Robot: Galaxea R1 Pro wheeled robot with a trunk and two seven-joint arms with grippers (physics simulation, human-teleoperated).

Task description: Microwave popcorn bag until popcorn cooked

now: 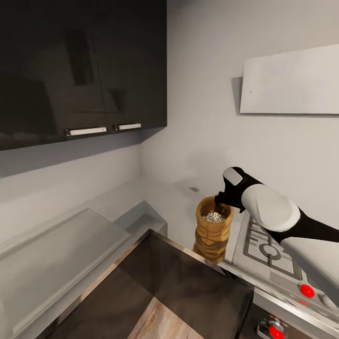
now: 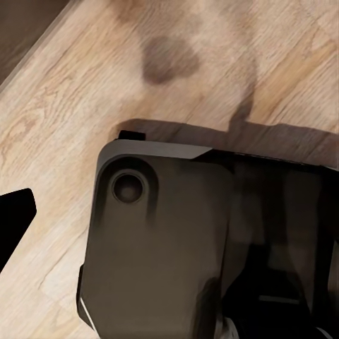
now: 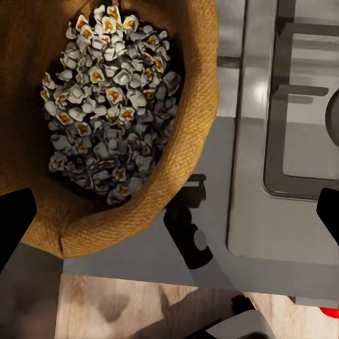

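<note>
right fingers (image 1: 220, 201) spread wide over popcorn bag (image 1: 213, 230) | bag upright on surface (image 1: 141, 202) beside hob (image 1: 266, 247) | left fingers: can't tell

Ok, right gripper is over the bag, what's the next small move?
Probably lower the right gripper slightly and close on the popcorn bag rim: the right wrist view shows the fingers wide apart either side of the rim, nothing gripped yet.

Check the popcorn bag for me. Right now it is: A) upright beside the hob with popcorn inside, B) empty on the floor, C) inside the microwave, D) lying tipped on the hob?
A: the popcorn bag stands upright next to the gas hob, with popcorn heaped inside it.
</note>
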